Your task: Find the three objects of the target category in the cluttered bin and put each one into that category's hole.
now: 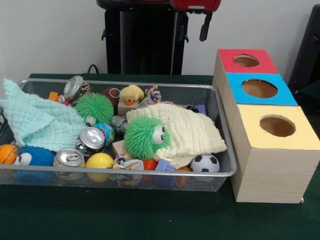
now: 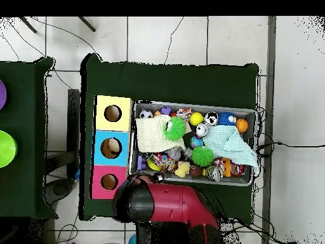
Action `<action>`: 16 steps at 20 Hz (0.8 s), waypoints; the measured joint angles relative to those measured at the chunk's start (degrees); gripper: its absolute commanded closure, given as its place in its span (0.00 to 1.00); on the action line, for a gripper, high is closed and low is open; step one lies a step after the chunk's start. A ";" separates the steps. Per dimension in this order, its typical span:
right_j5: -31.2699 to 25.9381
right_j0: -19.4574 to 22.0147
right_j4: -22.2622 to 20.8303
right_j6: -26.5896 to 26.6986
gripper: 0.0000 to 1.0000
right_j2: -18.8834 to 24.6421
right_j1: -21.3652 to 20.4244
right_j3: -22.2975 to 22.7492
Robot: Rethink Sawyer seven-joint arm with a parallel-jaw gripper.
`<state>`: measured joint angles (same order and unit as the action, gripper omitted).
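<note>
The silver wire-mesh bin (image 1: 150,173) sits on the dark green table, full of clutter; it also shows in the overhead view (image 2: 190,105). A small yellow duck (image 1: 132,93) with an orange beak lies at the bin's far side on a wooden block, and shows in the overhead view (image 2: 183,169) too. I can pick out other objects in the bin too. The gripper (image 1: 194,30) hangs at the picture's top, drawn back behind the bin, well above the duck and touching nothing. Beside the bin stand light-wood boxes with a red-topped hole (image 1: 246,60), a blue-topped hole (image 1: 259,88) and a yellow-topped hole (image 1: 277,126).
The bin holds two green fuzzy toys (image 1: 146,137), a blue fuzzy toy (image 1: 32,156), drink cans (image 1: 90,140), a yellow ball (image 1: 99,161), a soccer ball (image 1: 204,163), a cream cloth (image 1: 190,132) and a mint cloth (image 1: 35,120). The red arm (image 2: 184,206) lies over the table's edge.
</note>
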<state>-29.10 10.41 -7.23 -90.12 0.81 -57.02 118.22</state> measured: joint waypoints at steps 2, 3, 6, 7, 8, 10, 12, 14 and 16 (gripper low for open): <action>0.00 1.14 -0.56 0.00 0.00 0.81 0.84 -0.71; 0.00 1.74 -0.81 0.00 0.00 1.27 1.24 -1.06; -0.01 3.52 -1.45 0.00 0.00 2.79 2.58 -2.35; 0.00 4.06 -1.66 0.00 0.00 3.33 3.02 -2.89; 0.00 4.60 -1.85 0.00 0.00 3.86 3.51 -3.48; -0.04 5.45 -2.31 0.00 0.00 4.87 4.47 -4.76; -0.18 5.95 -3.01 0.00 0.00 5.63 5.52 -6.38; -0.58 6.24 -3.77 0.00 0.00 6.23 6.57 -8.14; -1.15 6.42 -4.41 0.00 0.00 6.82 7.63 -9.96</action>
<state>-30.24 16.83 -11.64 -90.12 7.63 -49.39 108.26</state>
